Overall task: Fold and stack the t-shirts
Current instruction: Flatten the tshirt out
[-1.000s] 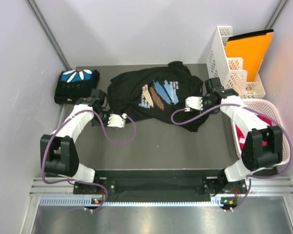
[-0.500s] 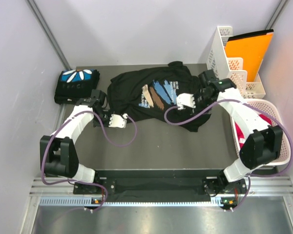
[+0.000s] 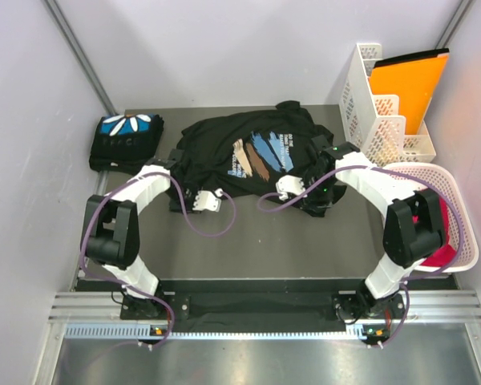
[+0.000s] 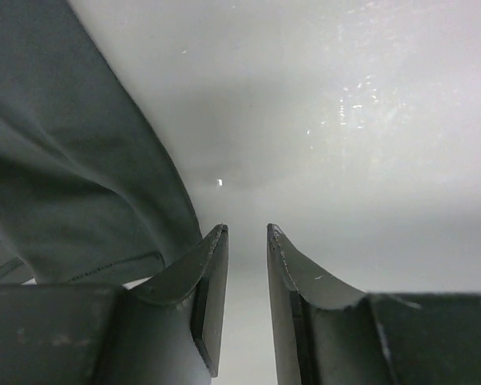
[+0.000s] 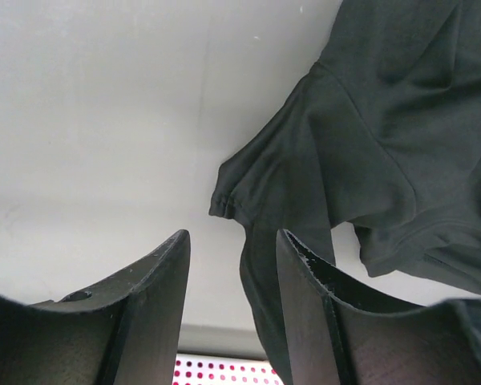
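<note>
Black short-sleeved cloth t-shirt with blue-and-tan brush strokes [image 3: 260,152]: spread mid dark grey counter [image 3: 289,241] (right side bunched) | folded black petal-print t-shirt [image 3: 127,136]: far-left corner | left hand [image 4: 247,233]: slightly apart, empty, beside hem | right hand [image 5: 232,237]: apart, empty, beside sleeve

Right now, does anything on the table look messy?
Yes. The black cloth t-shirt with blue-and-tan brush strokes lies rumpled and crooked in the middle, one sleeve bunched up. The black t-shirt with the blue, white-petalled print sits folded at far left.

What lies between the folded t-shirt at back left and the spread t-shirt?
Only a bare strip of table separates the folded t-shirt and the spread t-shirt; the top view shows it.
</note>
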`<state>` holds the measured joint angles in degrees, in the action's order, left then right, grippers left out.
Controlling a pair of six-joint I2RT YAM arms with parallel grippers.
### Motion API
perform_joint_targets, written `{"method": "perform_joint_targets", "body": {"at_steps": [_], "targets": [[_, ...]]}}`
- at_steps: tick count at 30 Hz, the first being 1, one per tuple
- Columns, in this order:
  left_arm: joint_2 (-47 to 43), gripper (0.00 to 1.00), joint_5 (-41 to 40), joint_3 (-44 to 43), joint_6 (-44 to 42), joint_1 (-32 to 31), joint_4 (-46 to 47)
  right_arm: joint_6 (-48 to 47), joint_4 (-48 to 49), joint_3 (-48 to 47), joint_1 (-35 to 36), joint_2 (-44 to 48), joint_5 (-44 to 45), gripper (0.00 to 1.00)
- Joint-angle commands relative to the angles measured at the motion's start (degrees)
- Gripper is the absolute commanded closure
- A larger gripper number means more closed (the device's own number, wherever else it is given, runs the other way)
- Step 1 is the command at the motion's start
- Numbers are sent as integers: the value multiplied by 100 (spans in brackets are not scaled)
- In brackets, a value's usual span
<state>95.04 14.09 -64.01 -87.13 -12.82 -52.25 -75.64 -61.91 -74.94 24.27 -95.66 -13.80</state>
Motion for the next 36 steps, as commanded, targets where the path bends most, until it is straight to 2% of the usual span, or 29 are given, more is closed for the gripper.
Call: {"method": "perform_joint_targets", "body": {"at_steps": [1, 13, 16, 20, 28, 36], "targets": [[75, 69, 68, 28, 3, -36, 241, 198, 144, -21, 25, 100, -210, 53], [620, 69, -397, 187, 100, -186, 1147, 198, -23, -65, 25, -6, -114, 54], [761, 77, -424, 117, 109, -203, 1173, 198, -49, -109, 8, -6, -96, 54], [901, 100, -468, 46, 109, -230, 1164, 207, -76, -161, -19, -14, -96, 54], [902, 100, -451, -226, 126, -230, 664, 93, -172, -329, -203, -85, -44, 55], [428, 100, -460, -577, 196, -169, 93, 5, -190, -390, -283, -164, -17, 56]]}}
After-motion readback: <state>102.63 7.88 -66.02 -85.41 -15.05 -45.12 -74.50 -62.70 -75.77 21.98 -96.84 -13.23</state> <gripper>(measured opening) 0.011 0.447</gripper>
